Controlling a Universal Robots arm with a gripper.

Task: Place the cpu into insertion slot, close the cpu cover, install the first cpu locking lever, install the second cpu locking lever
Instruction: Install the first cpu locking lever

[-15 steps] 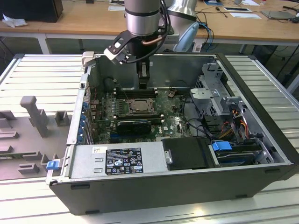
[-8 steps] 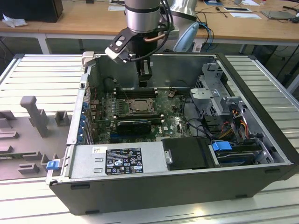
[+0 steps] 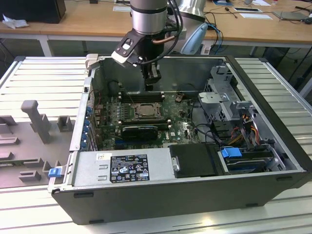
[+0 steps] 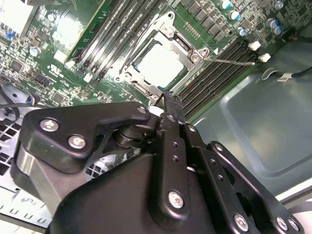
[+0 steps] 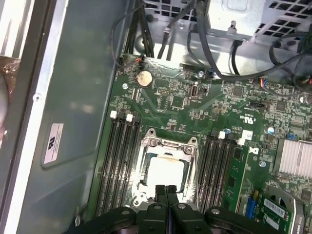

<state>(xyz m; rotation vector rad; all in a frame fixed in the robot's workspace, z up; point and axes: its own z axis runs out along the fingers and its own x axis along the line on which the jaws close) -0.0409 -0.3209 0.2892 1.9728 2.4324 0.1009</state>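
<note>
Hovering right over the slot, the gripper is pinched tight on nothing. The cpu sits in the slot with the cover down, so I'd guess it's lever time. That lever is skinny and needs a precise push.

one cpu, one cpu cover, one motherboard, one computer case
</note>
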